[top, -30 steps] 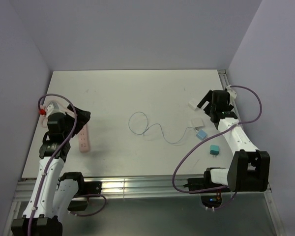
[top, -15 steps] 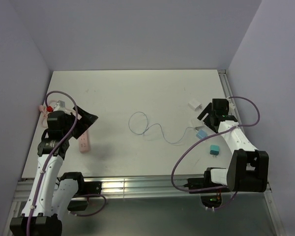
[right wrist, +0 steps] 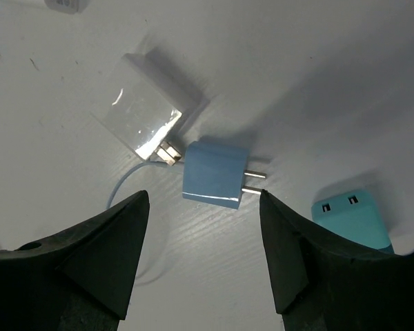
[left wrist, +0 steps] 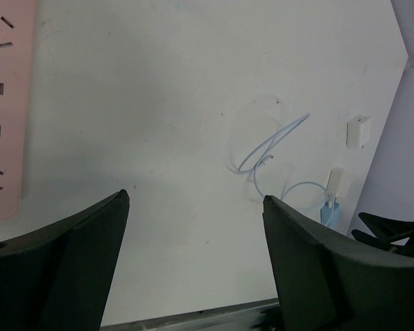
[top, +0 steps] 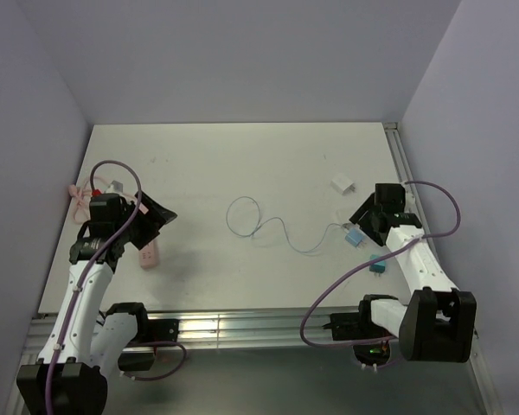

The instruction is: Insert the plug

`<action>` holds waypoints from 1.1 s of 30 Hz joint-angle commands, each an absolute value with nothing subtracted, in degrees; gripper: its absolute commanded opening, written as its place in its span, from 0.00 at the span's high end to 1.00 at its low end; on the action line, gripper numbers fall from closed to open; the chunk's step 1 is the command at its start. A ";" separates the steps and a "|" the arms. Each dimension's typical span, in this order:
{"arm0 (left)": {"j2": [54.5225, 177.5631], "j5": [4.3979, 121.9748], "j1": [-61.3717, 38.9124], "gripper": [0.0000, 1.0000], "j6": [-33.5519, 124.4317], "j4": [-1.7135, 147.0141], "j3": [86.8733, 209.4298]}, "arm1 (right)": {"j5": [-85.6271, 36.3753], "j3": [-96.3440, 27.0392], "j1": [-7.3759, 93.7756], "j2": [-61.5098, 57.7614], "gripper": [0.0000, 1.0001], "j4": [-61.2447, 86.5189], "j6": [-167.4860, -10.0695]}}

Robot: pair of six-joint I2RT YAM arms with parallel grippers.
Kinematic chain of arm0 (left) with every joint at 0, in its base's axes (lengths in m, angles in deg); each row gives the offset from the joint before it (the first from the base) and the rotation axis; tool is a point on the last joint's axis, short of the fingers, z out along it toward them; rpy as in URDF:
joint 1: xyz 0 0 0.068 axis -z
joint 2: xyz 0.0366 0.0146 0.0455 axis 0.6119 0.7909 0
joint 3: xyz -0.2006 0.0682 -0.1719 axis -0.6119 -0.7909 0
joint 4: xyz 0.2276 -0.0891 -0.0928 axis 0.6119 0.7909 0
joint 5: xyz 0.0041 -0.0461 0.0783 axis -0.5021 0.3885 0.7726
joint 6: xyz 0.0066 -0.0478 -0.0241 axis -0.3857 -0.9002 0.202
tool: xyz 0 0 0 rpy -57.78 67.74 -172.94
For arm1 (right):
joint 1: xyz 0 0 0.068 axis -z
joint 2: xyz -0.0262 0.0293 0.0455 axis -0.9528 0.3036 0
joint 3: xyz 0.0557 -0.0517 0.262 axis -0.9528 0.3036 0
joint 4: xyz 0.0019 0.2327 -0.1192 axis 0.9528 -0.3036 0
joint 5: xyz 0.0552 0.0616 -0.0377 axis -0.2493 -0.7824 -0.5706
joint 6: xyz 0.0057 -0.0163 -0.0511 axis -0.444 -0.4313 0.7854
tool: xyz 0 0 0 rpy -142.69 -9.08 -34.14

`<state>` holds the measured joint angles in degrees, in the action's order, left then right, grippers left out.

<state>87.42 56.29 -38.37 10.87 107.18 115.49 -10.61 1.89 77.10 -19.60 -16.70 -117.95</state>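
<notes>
On the right of the table [top: 242, 164], the right gripper [right wrist: 203, 203] is hovering with jaws apart and empty. It is straddling the blue plug, with its wire [right wrist: 121, 189] trailing off left. Closing from here is risking knocking the plug askew. Well apart, the left gripper [left wrist: 194, 200] is waiting near the pink strip [left wrist: 7, 103], jaws also apart and empty. With nothing pinning the strip, it is risking sliding away under a pressing plug.
</notes>
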 commanded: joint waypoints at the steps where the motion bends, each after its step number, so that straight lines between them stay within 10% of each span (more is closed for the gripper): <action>1: 87.83 53.52 -38.34 0.16 12.46 107.97 118.69 | -11.09 3.10 77.42 -19.77 0.28 -17.97 -116.95; 33: 86.25 48.42 -38.34 0.22 12.81 104.99 119.32 | -3.91 -33.27 70.85 16.69 0.03 -23.24 -117.90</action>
